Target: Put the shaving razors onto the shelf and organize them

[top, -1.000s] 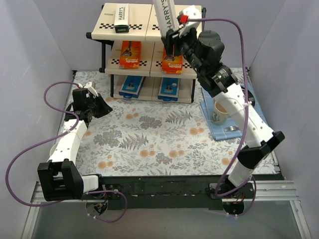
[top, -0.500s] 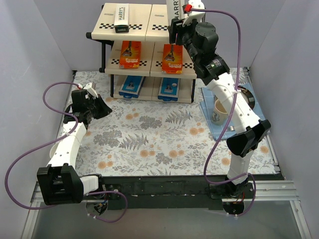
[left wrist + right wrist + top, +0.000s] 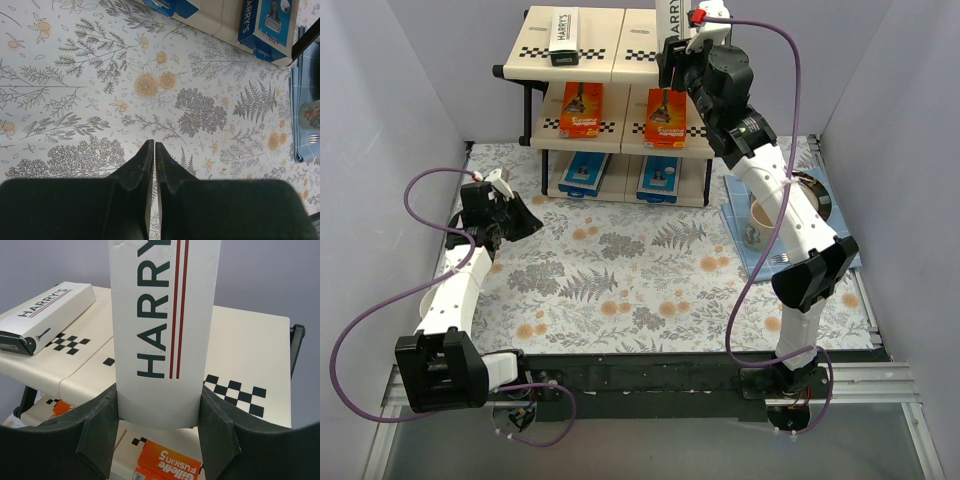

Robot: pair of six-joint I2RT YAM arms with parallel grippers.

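Note:
The shelf (image 3: 610,60) stands at the back. One HARRY'S box (image 3: 562,34) lies on its top left board, also in the right wrist view (image 3: 47,316). Two orange Gillette cards (image 3: 582,110) (image 3: 666,120) lie on the middle tier, two blue-and-white boxes (image 3: 583,174) (image 3: 660,178) on the bottom tier. My right gripper (image 3: 672,72) is shut on the second HARRY'S box (image 3: 162,325), held over the top right board (image 3: 250,355). My left gripper (image 3: 152,146) is shut and empty above the floral cloth at the left (image 3: 525,222).
A beige mug (image 3: 758,226) and a fork (image 3: 782,259) sit on a blue cloth (image 3: 770,262) right of the shelf. A dark round object (image 3: 817,196) lies behind the mug. Grey walls close in both sides.
My right gripper has carried the HARRY'S box back and to the right over the top tier, then slowed. The left arm has hardly moved.

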